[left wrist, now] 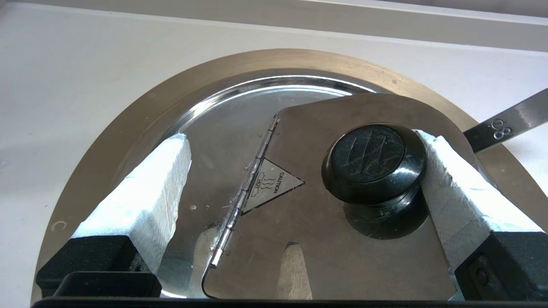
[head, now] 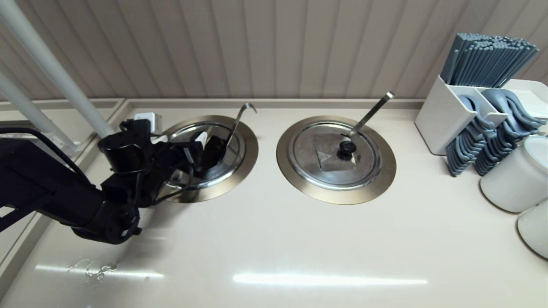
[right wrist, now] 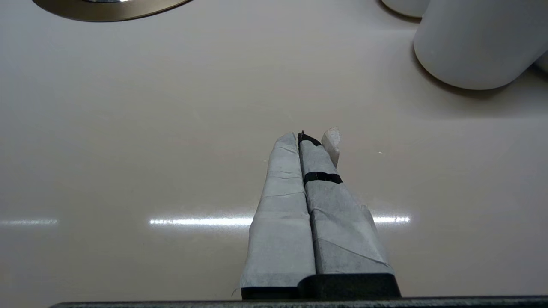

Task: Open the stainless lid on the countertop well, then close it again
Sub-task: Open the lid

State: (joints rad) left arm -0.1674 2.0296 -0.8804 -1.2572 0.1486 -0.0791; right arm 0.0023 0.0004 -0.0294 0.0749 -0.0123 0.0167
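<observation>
The stainless lid (head: 214,176) lies flat in the countertop well (head: 247,159) at the left, its thin hook-ended ladle handle (head: 240,114) rising from the far side. My left gripper (head: 201,147) hovers low over it, open. In the left wrist view the padded fingers (left wrist: 145,196) straddle the lid (left wrist: 222,128). One pad touches the side of the black knob (left wrist: 374,162); the other stands well clear, past the hinge. The triangle-marked flap (left wrist: 342,239) is tipped up on its hinge. My right gripper (right wrist: 310,137) is shut and empty above bare counter, out of the head view.
The twin lid (head: 317,158) with the straight ladle handle (head: 370,113) sits in the right well. A white caddy (head: 445,115) of chopsticks and spoons and white cups (head: 513,175) stand at the right edge. A white cup (right wrist: 479,42) is near the right gripper.
</observation>
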